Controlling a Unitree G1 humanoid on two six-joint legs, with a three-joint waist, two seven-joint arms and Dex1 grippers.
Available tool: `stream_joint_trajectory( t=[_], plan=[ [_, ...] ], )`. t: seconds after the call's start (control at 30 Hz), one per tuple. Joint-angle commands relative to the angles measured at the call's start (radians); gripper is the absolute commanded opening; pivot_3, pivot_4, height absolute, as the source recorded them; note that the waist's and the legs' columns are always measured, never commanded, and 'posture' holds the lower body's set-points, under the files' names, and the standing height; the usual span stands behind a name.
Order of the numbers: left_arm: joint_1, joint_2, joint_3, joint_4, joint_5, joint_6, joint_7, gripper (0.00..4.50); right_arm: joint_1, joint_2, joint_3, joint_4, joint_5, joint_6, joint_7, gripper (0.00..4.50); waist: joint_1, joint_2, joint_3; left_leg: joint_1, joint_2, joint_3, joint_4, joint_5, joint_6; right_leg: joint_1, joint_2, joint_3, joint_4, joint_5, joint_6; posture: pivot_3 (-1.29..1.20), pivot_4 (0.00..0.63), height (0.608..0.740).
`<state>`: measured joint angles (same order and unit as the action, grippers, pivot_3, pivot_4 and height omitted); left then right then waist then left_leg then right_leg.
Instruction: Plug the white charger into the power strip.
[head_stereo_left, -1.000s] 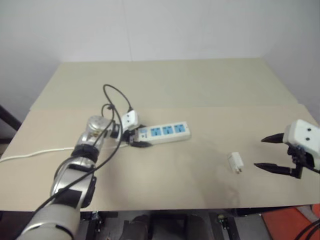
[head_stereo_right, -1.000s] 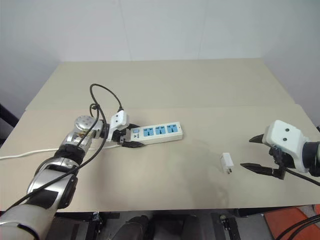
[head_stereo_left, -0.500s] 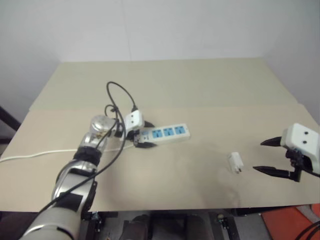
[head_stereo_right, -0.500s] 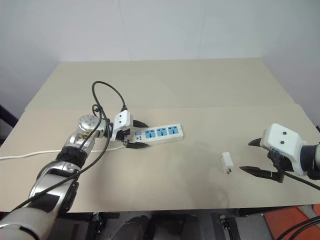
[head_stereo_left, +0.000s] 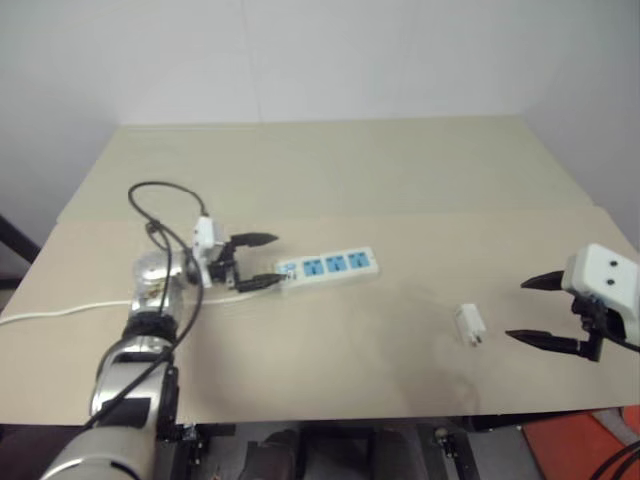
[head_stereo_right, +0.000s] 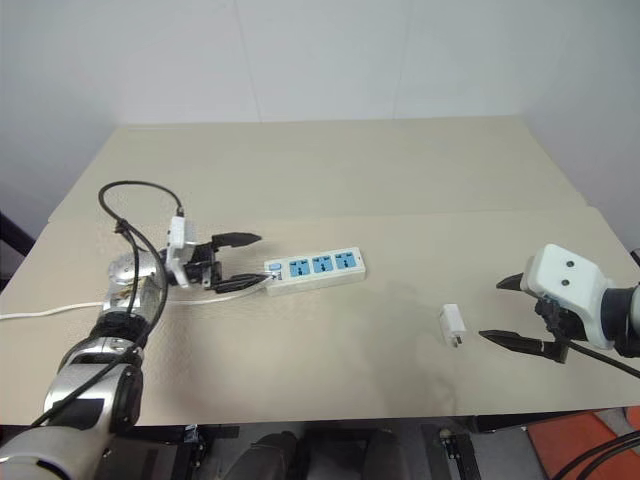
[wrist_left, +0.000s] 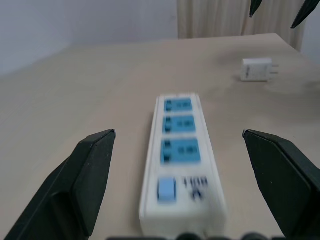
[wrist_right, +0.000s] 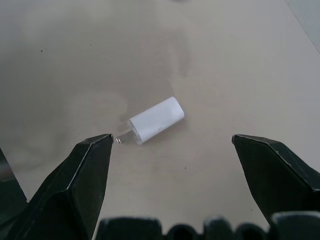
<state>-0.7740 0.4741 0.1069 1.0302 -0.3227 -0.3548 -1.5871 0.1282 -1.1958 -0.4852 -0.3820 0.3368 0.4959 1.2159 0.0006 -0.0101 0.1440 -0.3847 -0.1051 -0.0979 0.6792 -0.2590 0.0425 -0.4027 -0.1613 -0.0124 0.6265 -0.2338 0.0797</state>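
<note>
The white charger (head_stereo_right: 452, 325) lies on its side on the beige desk (head_stereo_right: 330, 190), toward the robot's right and well apart from the power strip (head_stereo_right: 312, 268). Its metal prongs (wrist_right: 121, 137) point toward the near edge of the desk. The right gripper (head_stereo_right: 498, 309) hangs just beside it on the right with its jaws spread wide and nothing between them. In the right wrist view the charger (wrist_right: 155, 120) lies ahead of the two black fingers (wrist_right: 82, 172), between their lines but beyond their tips, and touches neither.

The power strip lies flat left of the desk's middle, its three blue sockets (head_stereo_right: 322, 263) facing up and its switch end (head_stereo_right: 274, 270) turned toward the left gripper (head_stereo_right: 243, 261). The thin white cord (head_stereo_right: 50, 311) trails from that end to the desk's left edge. The left gripper's jaws stand open and hold nothing. One fingertip (head_stereo_right: 256, 281) is at the strip's switch end; whether it touches cannot be told. In the left wrist view the strip (wrist_left: 182, 162) runs straight out between the two fingers (wrist_left: 90, 170), clear of both, with the charger (wrist_left: 257, 69) far beyond it.
</note>
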Motion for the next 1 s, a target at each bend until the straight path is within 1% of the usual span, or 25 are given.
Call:
stream_joint_trajectory(
  t=[0.03,0.1,0.3,0.63,0.67,1.0],
  plan=[
    [-0.012,0.017,-0.015,0.048,-0.014,-0.024,-0.027,4.47,-0.003,0.001,-0.041,-0.023,0.011,0.018,-0.006,4.50,0.003,0.000,0.000,0.000,0.000,0.000,0.000,0.000,0.000,0.000,0.000,0.000,0.000,0.000,0.000,0.00,0.150,0.740],
    [-0.017,0.018,-0.034,0.072,-0.015,-0.027,-0.027,4.47,0.004,0.001,-0.048,-0.028,0.008,0.024,-0.005,4.50,0.007,0.000,0.000,0.000,0.000,0.000,0.000,0.000,0.000,0.000,0.000,0.000,0.000,0.000,0.000,0.00,0.150,0.740],
    [-0.065,-0.020,-0.021,0.170,0.023,-0.087,-0.027,4.47,0.014,0.005,-0.080,-0.055,0.019,0.054,0.003,4.50,0.009,0.000,0.000,-0.001,0.000,0.000,0.000,0.000,0.000,0.000,0.000,0.000,0.001,0.000,0.000,0.00,0.150,0.740],
    [-0.128,-0.061,-0.013,0.248,0.108,-0.139,-0.014,4.47,0.063,0.002,-0.200,-0.120,0.043,0.131,0.057,4.50,0.007,-0.001,0.000,-0.001,0.000,0.000,0.000,-0.001,0.002,0.000,0.000,-0.001,0.002,0.000,0.000,0.00,0.150,0.740],
    [-0.131,-0.063,-0.017,0.253,0.124,-0.151,-0.002,4.47,0.071,0.001,-0.212,-0.127,0.042,0.138,0.062,4.50,0.007,-0.001,0.000,-0.001,0.000,0.000,0.000,-0.003,0.004,0.000,0.000,-0.001,0.002,0.000,0.000,0.00,0.150,0.740],
    [-0.162,-0.074,-0.015,0.284,0.210,-0.186,0.091,4.47,0.140,-0.009,-0.340,-0.187,0.046,0.218,0.143,4.50,0.009,-0.002,0.000,-0.001,0.000,0.000,0.000,-0.003,0.004,0.001,0.000,-0.001,0.002,0.000,0.000,0.00,0.150,0.740]
  ],
)
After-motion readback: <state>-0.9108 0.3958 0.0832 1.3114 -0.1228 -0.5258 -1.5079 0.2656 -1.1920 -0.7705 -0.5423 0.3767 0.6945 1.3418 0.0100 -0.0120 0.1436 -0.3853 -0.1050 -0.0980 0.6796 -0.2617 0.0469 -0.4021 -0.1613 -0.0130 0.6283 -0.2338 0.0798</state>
